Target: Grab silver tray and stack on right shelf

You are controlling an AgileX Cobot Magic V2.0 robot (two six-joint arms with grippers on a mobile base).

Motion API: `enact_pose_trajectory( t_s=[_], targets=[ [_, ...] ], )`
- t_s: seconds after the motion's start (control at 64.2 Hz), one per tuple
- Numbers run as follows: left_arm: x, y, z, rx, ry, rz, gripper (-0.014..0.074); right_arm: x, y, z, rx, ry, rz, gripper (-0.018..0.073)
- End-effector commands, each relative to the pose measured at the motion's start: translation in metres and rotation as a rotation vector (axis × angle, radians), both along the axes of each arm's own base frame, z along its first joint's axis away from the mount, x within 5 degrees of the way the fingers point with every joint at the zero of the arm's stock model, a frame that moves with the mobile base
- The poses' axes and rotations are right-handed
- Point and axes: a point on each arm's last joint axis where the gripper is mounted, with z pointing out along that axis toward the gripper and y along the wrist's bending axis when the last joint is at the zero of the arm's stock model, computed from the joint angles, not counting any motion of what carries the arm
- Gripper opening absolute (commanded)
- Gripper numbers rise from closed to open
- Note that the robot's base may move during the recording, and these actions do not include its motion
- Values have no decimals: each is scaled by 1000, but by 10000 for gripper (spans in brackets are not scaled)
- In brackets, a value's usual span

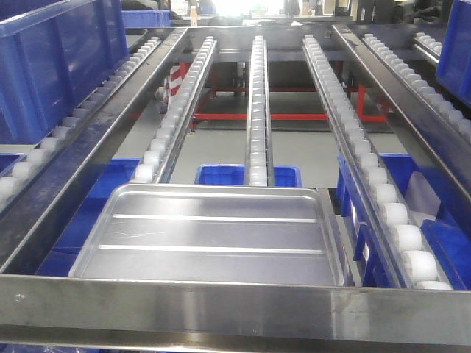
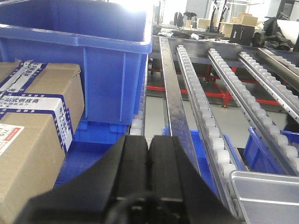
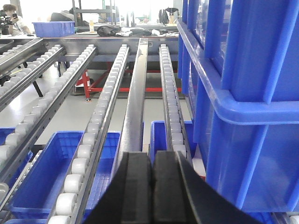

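Silver tray lies flat on roller lanes, just behind front rail. I see left gripper closed, empty, tray at its lower right. Right gripper closed, empty.

Factory or warehouse floor: roller racks, blue crates, cartons.

Silver tray: bright metal, glossy, faintly scratched.
Front rail: brushed steel, satin sheen.
Rollers: white plastic, smooth.
Bin: blue plastic, semi-gloss.
Boxes: brown cardboard, matt, with printed paper labels.
Left gripper: black, matt.
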Motion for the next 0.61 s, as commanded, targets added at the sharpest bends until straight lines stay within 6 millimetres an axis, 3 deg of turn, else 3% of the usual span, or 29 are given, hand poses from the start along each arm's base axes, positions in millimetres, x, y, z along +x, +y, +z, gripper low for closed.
enact_pose_trajectory(
  t_s=[0.0, 0.591],
  targets=[
    [-1, 1, 3, -13, -78, 10, -101, -4, 0, 16, -24, -131, -5, 49],
    [-2, 1, 5, -17, -106, 13, -101, -4, 0, 16, -24, -136, -5, 49]
  ],
)
